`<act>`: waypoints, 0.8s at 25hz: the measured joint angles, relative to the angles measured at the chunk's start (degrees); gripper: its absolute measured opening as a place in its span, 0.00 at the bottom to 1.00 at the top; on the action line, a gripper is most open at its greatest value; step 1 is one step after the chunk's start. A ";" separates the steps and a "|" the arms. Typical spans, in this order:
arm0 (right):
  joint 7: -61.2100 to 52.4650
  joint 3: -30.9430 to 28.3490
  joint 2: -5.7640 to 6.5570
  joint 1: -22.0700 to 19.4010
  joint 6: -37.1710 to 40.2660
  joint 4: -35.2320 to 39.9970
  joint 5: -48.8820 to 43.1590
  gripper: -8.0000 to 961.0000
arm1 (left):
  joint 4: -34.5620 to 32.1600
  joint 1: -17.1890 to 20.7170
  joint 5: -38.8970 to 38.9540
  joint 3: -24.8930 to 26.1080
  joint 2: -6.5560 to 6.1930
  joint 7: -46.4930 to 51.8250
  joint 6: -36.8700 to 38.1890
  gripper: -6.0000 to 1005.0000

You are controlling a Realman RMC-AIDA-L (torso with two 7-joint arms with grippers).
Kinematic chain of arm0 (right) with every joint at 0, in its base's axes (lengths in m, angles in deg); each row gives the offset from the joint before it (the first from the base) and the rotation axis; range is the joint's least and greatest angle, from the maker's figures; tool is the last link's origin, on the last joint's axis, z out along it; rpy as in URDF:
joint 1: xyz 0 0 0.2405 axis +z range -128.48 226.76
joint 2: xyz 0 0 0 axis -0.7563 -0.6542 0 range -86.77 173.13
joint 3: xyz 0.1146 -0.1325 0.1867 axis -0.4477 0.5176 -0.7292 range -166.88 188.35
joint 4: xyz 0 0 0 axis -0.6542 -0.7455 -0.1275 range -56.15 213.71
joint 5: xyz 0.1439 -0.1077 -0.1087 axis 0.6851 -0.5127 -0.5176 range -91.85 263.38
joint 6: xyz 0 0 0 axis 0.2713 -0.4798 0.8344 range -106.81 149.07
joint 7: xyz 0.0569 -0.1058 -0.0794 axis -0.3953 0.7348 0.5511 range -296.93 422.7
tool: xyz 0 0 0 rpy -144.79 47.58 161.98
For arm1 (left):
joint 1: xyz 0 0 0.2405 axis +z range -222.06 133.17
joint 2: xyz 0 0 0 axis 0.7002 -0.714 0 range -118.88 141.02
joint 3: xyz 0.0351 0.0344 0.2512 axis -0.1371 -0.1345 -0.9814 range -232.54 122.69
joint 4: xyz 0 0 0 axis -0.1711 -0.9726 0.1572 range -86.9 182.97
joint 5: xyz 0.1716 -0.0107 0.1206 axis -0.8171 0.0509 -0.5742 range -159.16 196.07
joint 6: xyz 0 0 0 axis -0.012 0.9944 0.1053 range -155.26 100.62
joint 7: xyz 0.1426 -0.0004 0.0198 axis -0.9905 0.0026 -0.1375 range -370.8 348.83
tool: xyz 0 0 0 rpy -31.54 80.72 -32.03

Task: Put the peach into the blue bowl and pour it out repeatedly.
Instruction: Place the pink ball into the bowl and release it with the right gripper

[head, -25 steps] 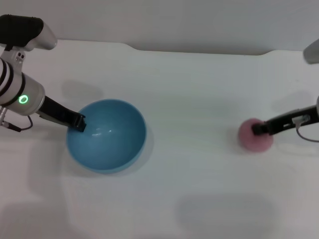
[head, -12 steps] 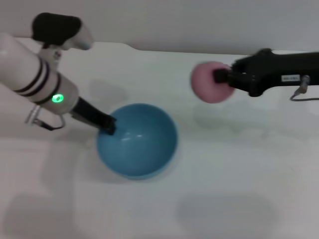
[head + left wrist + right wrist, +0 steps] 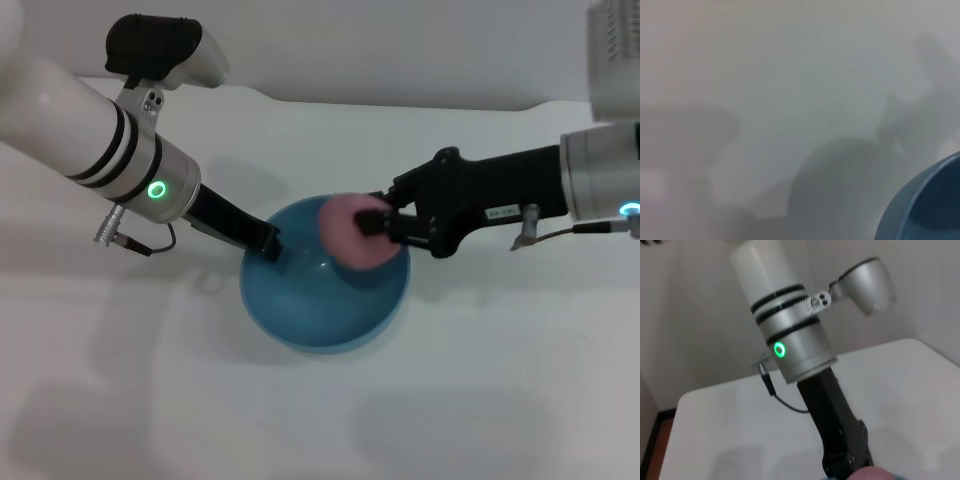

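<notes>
The blue bowl (image 3: 325,300) sits near the middle of the white table in the head view. My left gripper (image 3: 268,242) is shut on its left rim. The pink peach (image 3: 352,232) hangs over the bowl's right half, held in my right gripper (image 3: 378,224), which comes in from the right and is shut on it. In the left wrist view only a slice of the blue bowl (image 3: 927,207) shows. The right wrist view shows the left arm (image 3: 800,347) and a sliver of the peach (image 3: 871,473) at the picture's edge.
The white table (image 3: 480,400) spreads around the bowl, with a pale wall behind its far edge. A thin cable (image 3: 150,245) hangs from the left wrist.
The right gripper carried the peach from the table at the right up to above the bowl. The left gripper slid the bowl a little to the right.
</notes>
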 joint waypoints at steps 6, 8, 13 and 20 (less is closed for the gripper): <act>-0.31 1.48 0.00 0.71 -0.50 -1.10 0.17 0.16 | -0.12 -0.01 0.16 -0.05 -0.03 0.00 0.03 0.01; -0.34 2.25 0.02 0.75 -0.55 -0.99 0.38 0.23 | -0.24 -0.01 0.35 -0.06 -0.04 0.00 0.13 0.01; -0.44 3.23 0.02 0.74 -1.28 -0.65 0.50 0.39 | -0.44 0.06 0.72 0.11 -0.20 -0.32 0.10 0.01; -0.66 -1.48 -0.06 -3.82 -7.33 -0.41 9.75 0.46 | -0.50 0.97 2.58 0.25 -0.37 -1.14 -3.96 0.01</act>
